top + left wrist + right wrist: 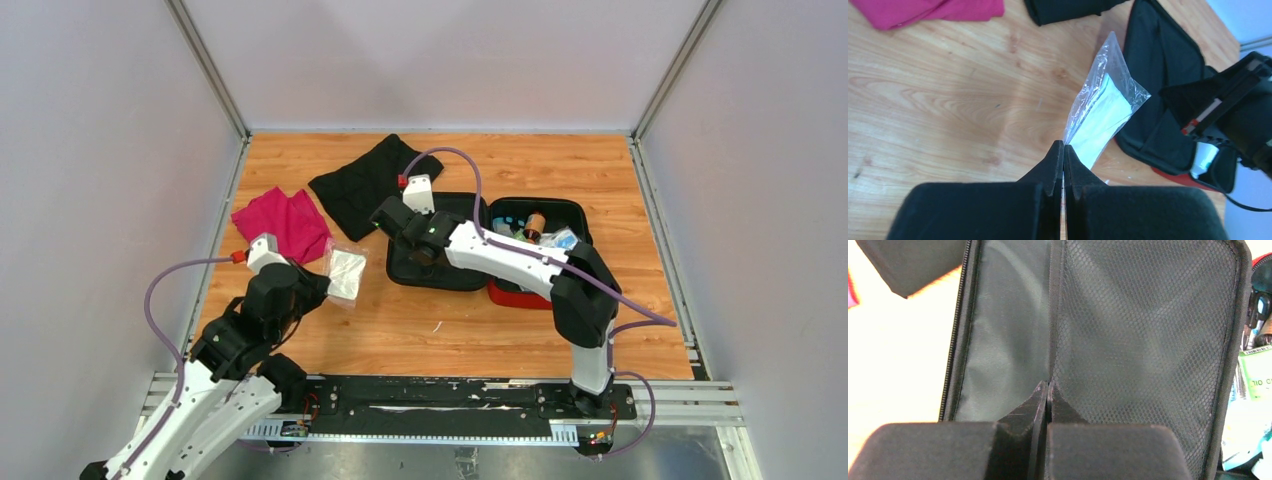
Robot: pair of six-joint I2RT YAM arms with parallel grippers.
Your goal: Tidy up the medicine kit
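The medicine kit (520, 296) lies open, red outside and black inside, its lid half (445, 272) to the left and its filled half to the right. My right gripper (412, 235) hangs over the lid half. In the right wrist view it (1048, 385) is shut, pinching the hem of the mesh pocket (1148, 330). My left gripper (318, 285) is left of the kit, shut on one corner of a clear plastic bag (347, 272) with a white pad inside. In the left wrist view that bag (1103, 112) sticks up from the tips (1063, 145) towards the kit (1158, 65).
A magenta cloth (282, 220) lies at the left and a black cloth (370, 180) behind the kit's lid. A brown bottle (533, 222) and teal packets fill the kit's right half. Grey walls close in the wooden table (450, 330) on three sides.
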